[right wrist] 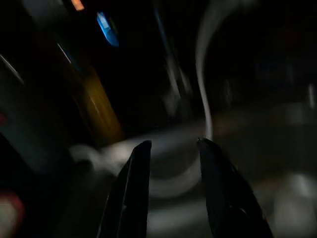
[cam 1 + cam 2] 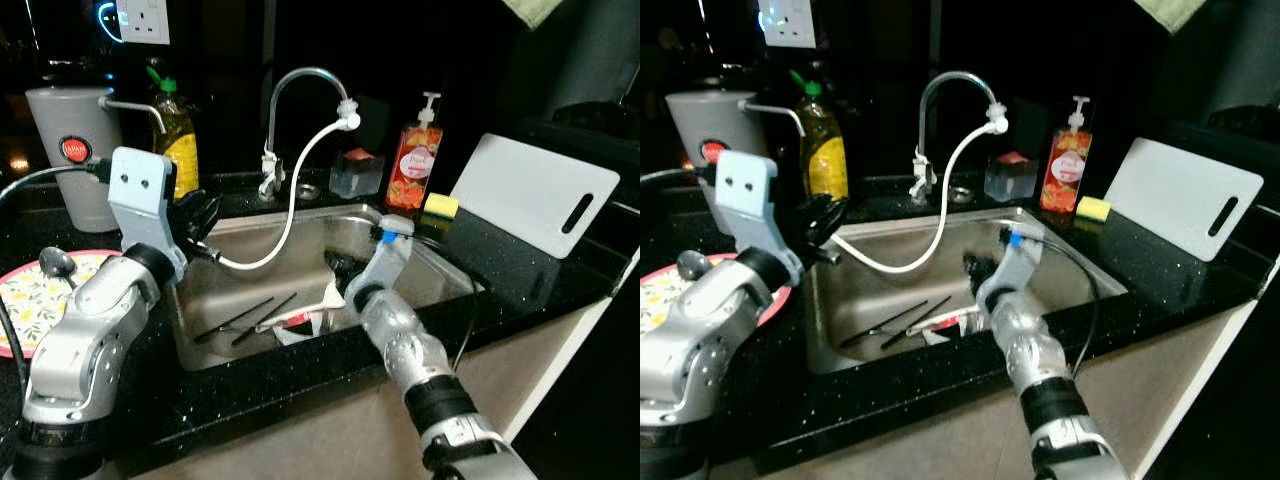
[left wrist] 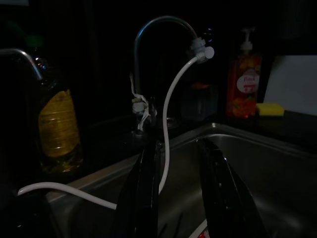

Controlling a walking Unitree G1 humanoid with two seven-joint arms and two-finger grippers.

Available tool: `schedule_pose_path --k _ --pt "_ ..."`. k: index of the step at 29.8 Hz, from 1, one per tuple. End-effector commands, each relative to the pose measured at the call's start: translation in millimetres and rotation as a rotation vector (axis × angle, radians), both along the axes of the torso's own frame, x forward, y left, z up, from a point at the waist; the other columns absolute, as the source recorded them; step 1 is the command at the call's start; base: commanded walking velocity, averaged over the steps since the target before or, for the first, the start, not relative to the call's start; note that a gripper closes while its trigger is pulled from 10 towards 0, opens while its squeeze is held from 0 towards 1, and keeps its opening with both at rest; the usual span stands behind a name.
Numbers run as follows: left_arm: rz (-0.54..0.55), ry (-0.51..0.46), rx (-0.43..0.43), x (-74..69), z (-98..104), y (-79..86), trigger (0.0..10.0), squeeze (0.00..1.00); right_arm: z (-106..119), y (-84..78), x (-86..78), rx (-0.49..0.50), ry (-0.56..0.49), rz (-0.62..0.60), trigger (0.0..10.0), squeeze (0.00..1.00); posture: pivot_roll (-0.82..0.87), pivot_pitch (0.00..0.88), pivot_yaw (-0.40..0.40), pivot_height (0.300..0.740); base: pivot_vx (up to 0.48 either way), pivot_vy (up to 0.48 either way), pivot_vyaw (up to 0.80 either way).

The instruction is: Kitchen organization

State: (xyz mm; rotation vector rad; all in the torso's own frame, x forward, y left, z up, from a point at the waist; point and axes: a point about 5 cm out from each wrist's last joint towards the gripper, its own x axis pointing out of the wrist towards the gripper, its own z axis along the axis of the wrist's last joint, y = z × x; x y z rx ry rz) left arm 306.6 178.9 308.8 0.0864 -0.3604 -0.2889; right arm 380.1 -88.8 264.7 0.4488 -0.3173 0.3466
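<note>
Chopsticks (image 2: 250,320) lie flat on the floor of your steel sink (image 2: 440,275), dark and roughly parallel, with a white and red utensil (image 2: 300,318) just beside them. Your right gripper (image 2: 338,268) is above the basin, just right of that utensil; its fingers (image 1: 136,188) stand parted with nothing between them. Your left gripper (image 2: 200,215) sits at the sink's left rim, above and left of the chopsticks, fingers (image 3: 143,193) likewise apart and empty, beside the white hose (image 2: 295,195) drooping from the faucet (image 2: 300,85). A floral plate (image 2: 30,300) with a spoon (image 2: 55,263) rests on the counter at your left.
</note>
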Motion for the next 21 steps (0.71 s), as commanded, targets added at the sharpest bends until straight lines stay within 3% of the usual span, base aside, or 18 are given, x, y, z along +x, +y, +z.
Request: schedule_pose_path --k 1,6,12,17,21 --pt "0.030 0.029 0.028 5.5 -2.8 0.8 10.0 0.00 19.1 -6.3 -9.9 0.009 -0.098 -0.013 10.0 0.00 -0.03 0.000 -0.089 0.740 0.000 0.000 0.00" --pt "0.099 0.057 0.010 14.2 -4.6 6.9 10.0 0.00 37.2 -12.0 -31.1 -0.004 -0.195 -0.004 10.0 0.00 -0.04 0.000 -0.083 0.740 0.000 0.000 0.00" --pt "0.188 0.143 0.050 21.2 -18.0 13.6 10.0 0.00 28.1 -11.8 -40.2 -0.018 -0.185 -0.016 10.0 0.00 -0.04 0.000 -0.061 0.740 0.000 0.000 0.00" --pt "0.326 0.220 0.077 31.2 -28.8 27.4 10.0 0.00 13.8 -12.3 -44.7 -0.009 -0.118 -0.049 10.0 0.00 -0.04 0.000 -0.053 0.740 0.000 0.000 0.00" --pt "0.432 0.294 0.036 35.5 -36.8 42.8 10.0 0.00 13.2 -12.1 -47.0 -0.016 -0.108 -0.046 10.0 0.00 -0.05 0.000 -0.053 0.740 0.000 0.000 0.00"
